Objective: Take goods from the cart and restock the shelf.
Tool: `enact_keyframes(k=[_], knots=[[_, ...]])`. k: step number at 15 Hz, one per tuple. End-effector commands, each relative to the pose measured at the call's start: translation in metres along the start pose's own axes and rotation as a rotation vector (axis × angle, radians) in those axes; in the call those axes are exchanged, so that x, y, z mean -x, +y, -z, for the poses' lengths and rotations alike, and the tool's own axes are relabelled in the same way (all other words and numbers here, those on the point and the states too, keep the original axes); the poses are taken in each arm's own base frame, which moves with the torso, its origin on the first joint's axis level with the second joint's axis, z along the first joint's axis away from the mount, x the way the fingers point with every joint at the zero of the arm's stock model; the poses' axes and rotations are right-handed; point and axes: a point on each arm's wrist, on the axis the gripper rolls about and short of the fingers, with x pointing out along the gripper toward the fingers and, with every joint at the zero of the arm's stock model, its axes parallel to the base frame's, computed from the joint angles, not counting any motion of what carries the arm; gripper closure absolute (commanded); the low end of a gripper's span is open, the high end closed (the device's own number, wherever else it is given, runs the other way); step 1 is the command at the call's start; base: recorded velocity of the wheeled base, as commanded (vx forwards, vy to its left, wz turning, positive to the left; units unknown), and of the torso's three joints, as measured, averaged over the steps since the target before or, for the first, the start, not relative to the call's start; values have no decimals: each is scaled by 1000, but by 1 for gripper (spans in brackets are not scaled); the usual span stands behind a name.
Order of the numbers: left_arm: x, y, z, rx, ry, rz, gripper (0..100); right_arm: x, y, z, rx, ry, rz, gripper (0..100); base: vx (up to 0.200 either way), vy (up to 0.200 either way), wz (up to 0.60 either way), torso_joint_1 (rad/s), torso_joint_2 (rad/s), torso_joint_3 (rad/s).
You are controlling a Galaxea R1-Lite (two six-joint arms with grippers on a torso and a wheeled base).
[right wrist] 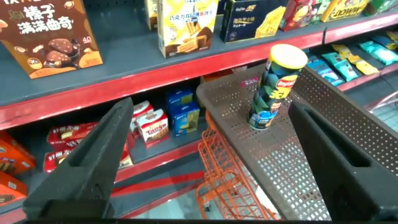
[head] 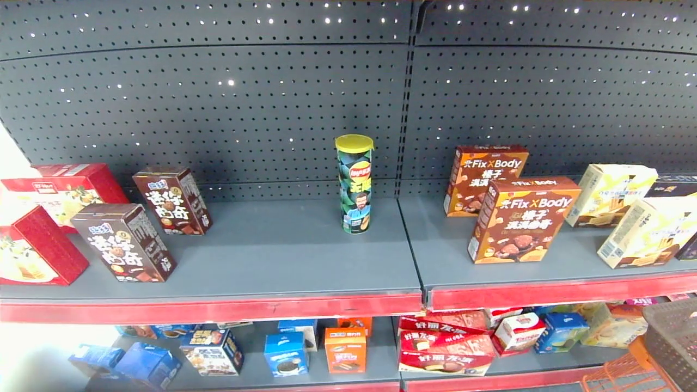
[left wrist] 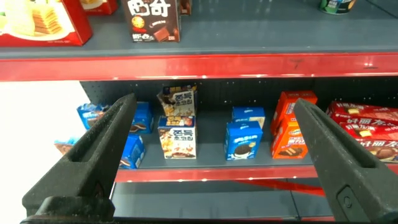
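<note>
STOCKING AISLE: A long grey sheet-metal shelf (head: 261, 261) with a glossy red front lip spans the head view. It is backed by a dark perforated steel panel (head: 218, 109) whose holes let through pinpoints of light. At nine o'clock on the shelf stand glossy red cardboard boxes (head: 32, 250). Just beside them, toward the centre, are two dark brown rectangular cartons (head: 124, 242), set at an angle. At the centre a tall cylindrical chip can with a yellow plastic lid (head: 355, 185) stands upright and alone, near the seam between two shelf sections. At three o'clock from it are two brown-and-orange cardboard boxes (head: 521, 220), one behind the other, then pale cream cartons (head: 642, 231).

At six o'clock, a lower grey shelf (head: 256, 348) carries small blue boxes (head: 286, 354), an orange box (head: 345, 349) and flat red packs (head: 444, 348). At five o'clock sits the grey perforated plastic cart on an orange wire frame (head: 672, 332).

The left claw (left wrist: 214, 102) has matte black, wedge-shaped fingers that are spread wide and hold nothing. It faces the lower shelf. The right claw (right wrist: 211, 106) is likewise spread and empty, poised above the cart. There a second yellow-lidded chip can (right wrist: 273, 87) stands upright on the cart's mesh tray.
</note>
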Motion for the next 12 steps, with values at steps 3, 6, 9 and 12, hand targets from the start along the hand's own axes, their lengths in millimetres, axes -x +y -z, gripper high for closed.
enact_keyframes(k=[3,6,9,12], knots=[[0,0,0,5,-2,0,0,0,0,0,1,4,1,0,0,0,-600,1,4,5],[0,0,0,7,-2,0,0,-1,0,1,2,7,1,0,0,0,-600,9,6,2],[0,0,0,7,-1,0,0,-1,0,2,2,8,1,0,0,0,-600,2,4,-1],[0,0,0,7,-1,-1,0,-2,0,3,3,13,0,0,0,0,-600,2,2,1]])
